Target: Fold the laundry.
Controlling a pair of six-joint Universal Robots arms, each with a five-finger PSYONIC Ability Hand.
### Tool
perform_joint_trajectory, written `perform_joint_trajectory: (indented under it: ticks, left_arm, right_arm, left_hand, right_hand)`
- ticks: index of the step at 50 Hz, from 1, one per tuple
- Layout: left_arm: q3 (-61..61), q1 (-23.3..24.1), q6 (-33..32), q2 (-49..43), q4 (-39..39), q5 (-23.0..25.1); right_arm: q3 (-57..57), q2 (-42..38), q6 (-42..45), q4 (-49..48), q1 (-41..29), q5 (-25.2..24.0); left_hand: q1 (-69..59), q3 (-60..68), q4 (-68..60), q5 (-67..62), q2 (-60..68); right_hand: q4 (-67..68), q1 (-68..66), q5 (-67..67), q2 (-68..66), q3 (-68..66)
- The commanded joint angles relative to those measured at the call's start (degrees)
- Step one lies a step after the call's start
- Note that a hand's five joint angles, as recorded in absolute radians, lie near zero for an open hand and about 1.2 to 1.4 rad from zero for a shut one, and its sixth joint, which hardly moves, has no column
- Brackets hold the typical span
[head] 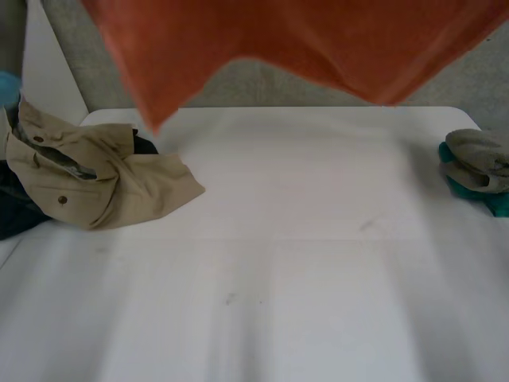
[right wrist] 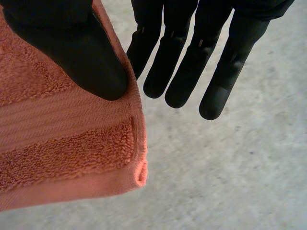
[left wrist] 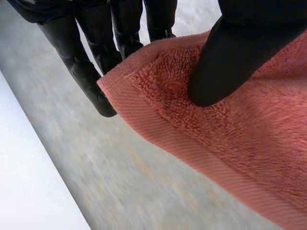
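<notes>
Holding: one orange terry towel [head: 318, 40], ribbed band along its hem, stretched aloft above the far edge of the tabletop [head: 302, 239]; my left robot hand [left wrist: 230, 57] pinches one corner, my right robot hand [right wrist: 81, 52] another.

Rusty-orange towel [head: 302, 40], fuzzy terry with a flat ribbed band of the same orange along the hem; all-black left hand [left wrist: 240, 48] and right hand [right wrist: 192, 57]. Khaki shirt [head: 95, 175] with small dark buttons [head: 62, 200] over a dark teal garment [head: 12, 219], plus a grey-green piece [head: 477, 155] on bright teal cloth [head: 497, 205]. Plain white table [head: 278, 278], speckly grey floor [right wrist: 230, 167].
</notes>
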State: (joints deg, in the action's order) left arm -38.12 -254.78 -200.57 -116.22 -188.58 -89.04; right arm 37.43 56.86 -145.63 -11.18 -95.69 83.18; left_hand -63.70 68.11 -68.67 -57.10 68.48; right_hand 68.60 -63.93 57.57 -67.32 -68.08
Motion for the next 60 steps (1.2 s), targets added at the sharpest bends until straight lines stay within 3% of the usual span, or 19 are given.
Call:
perform_joint_trajectory:
  ticks: [1, 13, 21, 25, 33, 36, 40, 46, 54, 60]
  left_arm:
    - [-10.2, -0.8, 0.9, -0.7, 0.1, 0.3]
    - [-27.6, 1.7, -0.9, -5.9, 0.6, 3.6]
    - [-39.0, 2.6, -6.8, -1.6, 9.1, 3.9]
    - [-46.0, 2.4, -10.4, 4.5, 15.5, 3.8]
    - [-60.6, 0.3, -20.9, 18.6, 37.5, 2.1]
    - [-62.7, -0.5, -23.5, 19.9, 37.6, 3.0]
    - [-61.0, -0.2, -26.4, 19.0, 35.3, 3.2]
    - [-51.0, 0.8, -24.9, 11.6, 30.4, 1.9]
    - [-26.4, 2.5, -16.4, -6.4, 23.2, -1.5]
    - [-10.6, 3.6, -15.1, -18.4, 23.4, -5.1]
  right_arm:
    - [7.5, -0.2, 0.4, 3.4, 0.2, -3.1]
    - [30.6, 0.3, 2.2, 7.9, 2.6, -9.0]
    - [42.6, 6.6, 8.3, 16.6, 5.7, -9.6]
    - [48.6, 13.3, 15.4, 25.1, 8.1, -12.0]
    - [57.6, 25.4, 36.8, 49.9, 16.9, -16.0]
    - [58.2, 25.9, 42.6, 54.2, 18.0, -16.6]
    - [56.5, 23.5, 40.7, 50.2, 16.1, -17.3]
    - [51.7, 16.7, 32.5, 39.6, 11.1, -15.3]
    - [39.0, 2.1, 20.1, 21.1, 4.3, -7.9]
    - [30.1, -7.4, 18.2, 11.5, 1.5, -2.7]
  left_hand:
    - [-16.3, 11.9, -11.3, -12.9, 11.5]
    - [-16.3, 11.9, -11.3, -12.9, 11.5]
    - [-16.3, 11.9, -11.3, -12.9, 11.5]
    - [-16.3, 11.9, -11.3, -12.9, 11.5]
    - [-16.3, 11.9, -11.3, -12.9, 11.5]
    - [-16.3, 11.9, -11.3, -12.9, 11.5]
    - [-16.3, 11.9, -11.3, -12.9, 11.5]
    - [-16.3, 11.9, -11.3, -12.9, 11.5]
    - [-16.3, 11.9, -11.3, -12.9, 11.5]
    - [-16.3, 11.9, -11.3, -12.9, 11.5]
  right_hand:
    - [11.4, -16.1, 12.4, -12.7, -11.9]
    - [11.4, -16.1, 12.4, -12.7, -11.9]
    - [11.4, -16.1, 12.4, -12.7, -11.9]
    - [11.4, -16.1, 12.4, -12.7, -11.9]
    - [11.4, -16.1, 12.4, -12.7, -11.9]
    - [11.4, -16.1, 12.4, -12.7, -11.9]
    - [11.4, -16.1, 12.4, -12.7, -11.9]
    - [11.4, -16.1, 12.4, -12.7, -11.9]
    - [11.4, -16.1, 12.4, -12.7, -11.9]
    - [11.4, -16.1, 12.4, -12.7, -11.9]
